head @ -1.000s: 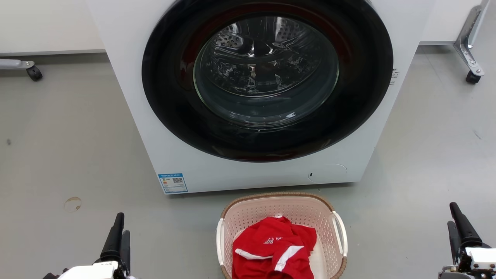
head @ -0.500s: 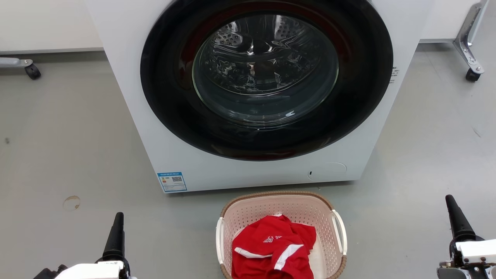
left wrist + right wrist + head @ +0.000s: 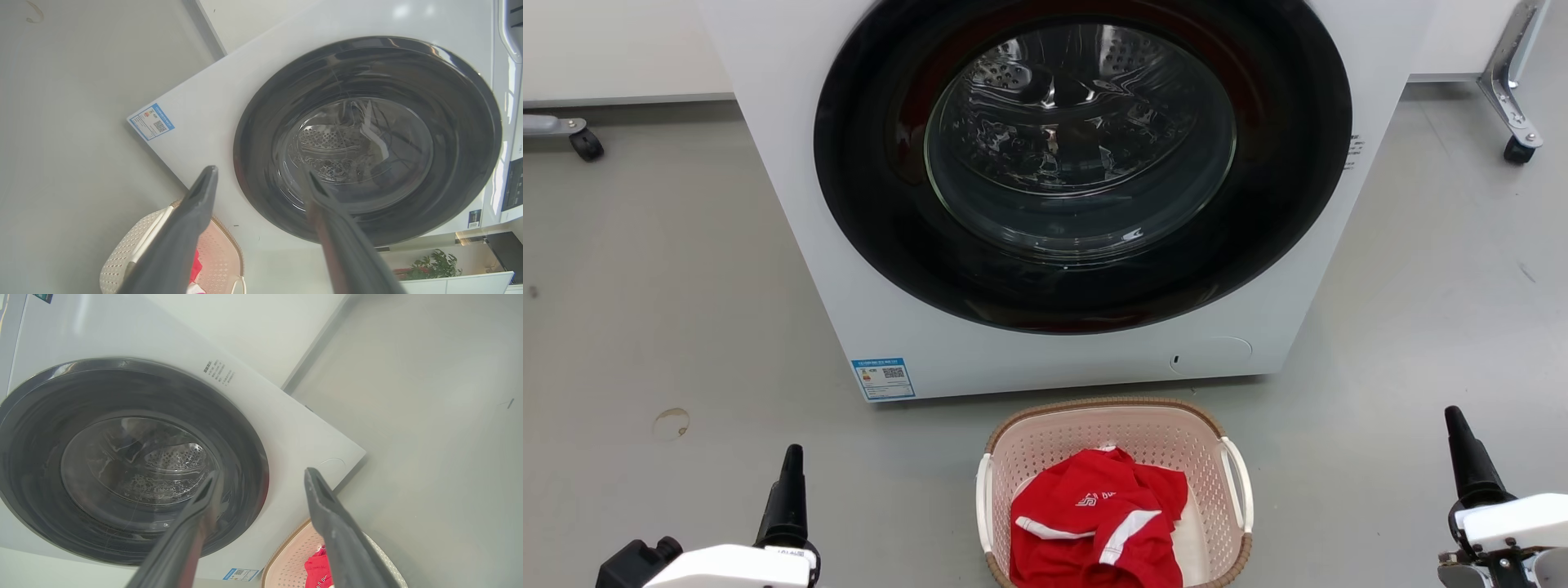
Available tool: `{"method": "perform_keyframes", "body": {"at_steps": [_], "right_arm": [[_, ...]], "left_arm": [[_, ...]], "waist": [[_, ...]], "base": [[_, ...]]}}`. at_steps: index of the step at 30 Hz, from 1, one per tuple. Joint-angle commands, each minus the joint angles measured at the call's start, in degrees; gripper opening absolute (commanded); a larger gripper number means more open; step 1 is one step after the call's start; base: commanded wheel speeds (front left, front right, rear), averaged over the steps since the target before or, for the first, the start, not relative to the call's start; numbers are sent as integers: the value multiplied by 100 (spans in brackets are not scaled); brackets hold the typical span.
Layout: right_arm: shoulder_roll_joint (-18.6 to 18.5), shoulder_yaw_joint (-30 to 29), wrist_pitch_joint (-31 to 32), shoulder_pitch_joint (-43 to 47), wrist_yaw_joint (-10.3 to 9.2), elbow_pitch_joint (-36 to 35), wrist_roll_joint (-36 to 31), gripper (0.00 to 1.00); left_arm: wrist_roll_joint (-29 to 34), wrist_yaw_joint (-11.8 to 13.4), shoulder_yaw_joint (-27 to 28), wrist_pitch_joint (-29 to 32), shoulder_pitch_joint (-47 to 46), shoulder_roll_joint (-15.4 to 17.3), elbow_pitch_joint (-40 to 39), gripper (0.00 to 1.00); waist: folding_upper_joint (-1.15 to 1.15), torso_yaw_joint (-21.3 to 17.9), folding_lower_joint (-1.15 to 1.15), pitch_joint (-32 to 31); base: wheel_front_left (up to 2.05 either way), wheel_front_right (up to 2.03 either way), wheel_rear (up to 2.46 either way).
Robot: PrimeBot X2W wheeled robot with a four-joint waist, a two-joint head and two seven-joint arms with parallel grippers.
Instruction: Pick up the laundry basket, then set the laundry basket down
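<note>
One laundry basket (image 3: 1094, 437) on floor (image 3: 670, 286)

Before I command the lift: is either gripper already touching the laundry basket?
No, the left gripper and right gripper stand far out to either side of the laundry basket, bare floor between.

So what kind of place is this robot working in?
Likely a laundry area, maybe a test lab: a white front-loading washing machine with a dark round glass door, a pale pink perforated plastic laundry basket holding a red garment, and a grey floor.
</note>
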Motion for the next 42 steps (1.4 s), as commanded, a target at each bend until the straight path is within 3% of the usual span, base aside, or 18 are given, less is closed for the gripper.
{"method": "perform_keyframes", "body": {"at_steps": [1,15,42], "right_arm": [[-165,45,-110,-340,14,-101,-253,100],[-185,89,-345,-443,18,60,-1390,100],[-249,421,-783,-688,25,249,-2950,100]], "left_arm": [[238,27,22,-88,-235,64,-158,100],[1314,144,-86,-327,-271,81,-138,100],[3007,309,-264,-772,-315,112,-122,100]], "waist": [[0,-2,-1,5],[0,-21,-1,34],[0,-51,-1,54]], "base": [[0,0,0],[0,0,0],[0,0,0]]}}
